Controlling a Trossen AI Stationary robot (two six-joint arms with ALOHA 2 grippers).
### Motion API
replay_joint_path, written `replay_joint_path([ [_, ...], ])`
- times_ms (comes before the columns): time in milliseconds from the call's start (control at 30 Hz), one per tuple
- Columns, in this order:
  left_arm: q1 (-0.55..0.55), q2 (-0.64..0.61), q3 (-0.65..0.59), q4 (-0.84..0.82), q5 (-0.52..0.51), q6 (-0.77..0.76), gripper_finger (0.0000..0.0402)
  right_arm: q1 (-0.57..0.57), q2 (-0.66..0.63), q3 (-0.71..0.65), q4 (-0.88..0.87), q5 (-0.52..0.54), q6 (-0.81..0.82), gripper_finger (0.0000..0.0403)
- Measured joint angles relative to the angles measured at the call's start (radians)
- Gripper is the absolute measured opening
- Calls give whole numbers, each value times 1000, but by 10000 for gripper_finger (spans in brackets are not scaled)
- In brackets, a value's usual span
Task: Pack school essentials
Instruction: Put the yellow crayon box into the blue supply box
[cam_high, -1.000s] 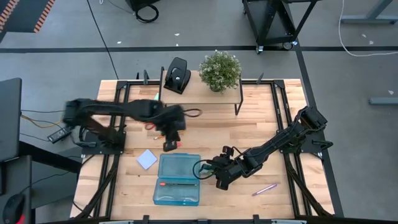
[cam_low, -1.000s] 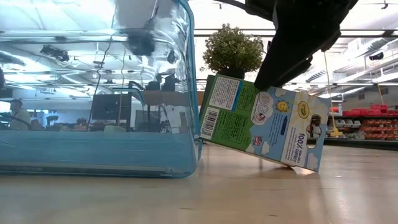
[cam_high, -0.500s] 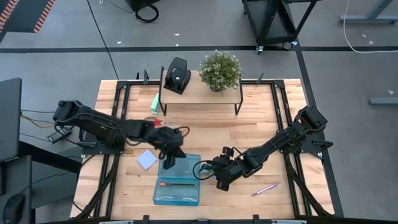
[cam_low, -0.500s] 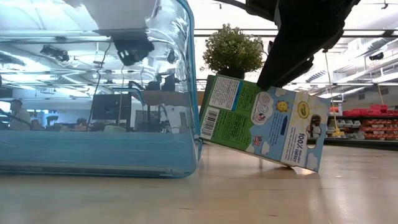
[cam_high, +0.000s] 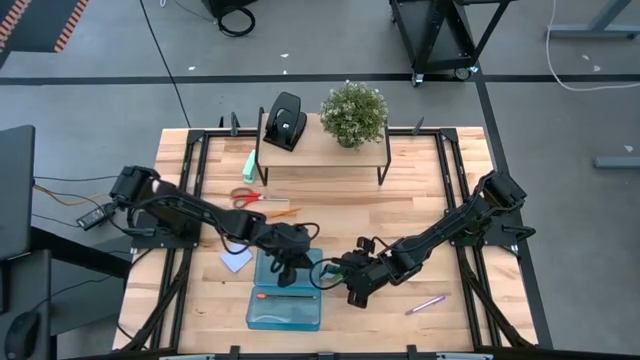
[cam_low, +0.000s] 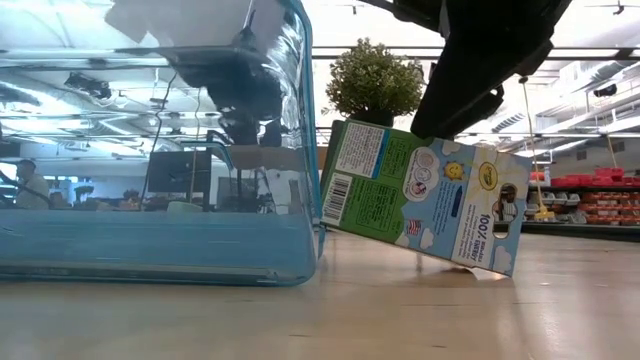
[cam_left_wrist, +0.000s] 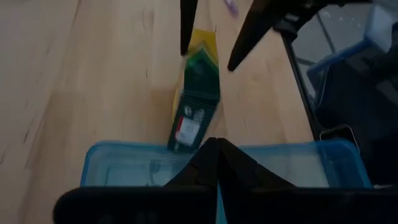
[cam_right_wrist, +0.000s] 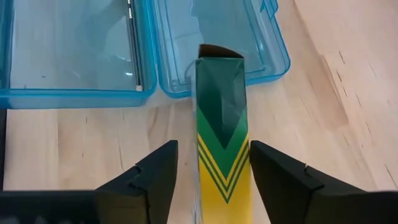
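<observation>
You are keeping the right gripper (cam_right_wrist: 205, 180) half open around the yellow-green crayon box (cam_right_wrist: 221, 124), light, crushable cardboard tilted just right of the blue case (cam_high: 287, 290), while the left gripper (cam_high: 285, 268), seemingly pinched empty, is hovering over that case.

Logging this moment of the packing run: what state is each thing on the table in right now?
Blue case: open, lid laid flat.
Crayon box: tilted, between the right gripper's fingers, beside the case.
Right gripper: half open around the crayon box.
Left gripper: shut, over the case.
Scissors: lying flat, unpacked.
Note pad: flat beside the case.
Pen: lying loose.
</observation>
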Motion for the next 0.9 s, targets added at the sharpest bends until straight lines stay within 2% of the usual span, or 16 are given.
replay_joint_path([
  [133, 0, 38, 1, 64, -2, -12, 8, -6, 0, -33, 32, -20, 0, 180],
  [300, 0, 60, 1, 65, -2, -31, 19, -7, 0, -75, 32, -37, 39, 151],
  [667, 3, 61, 1, 95, -43, -24, 6, -7, 0, -79, 62, -36, 38, 135],
  [900, 4, 61, 1, 56, -68, 5, 23, -16, 0, -79, 62, -33, 38, 110],
])
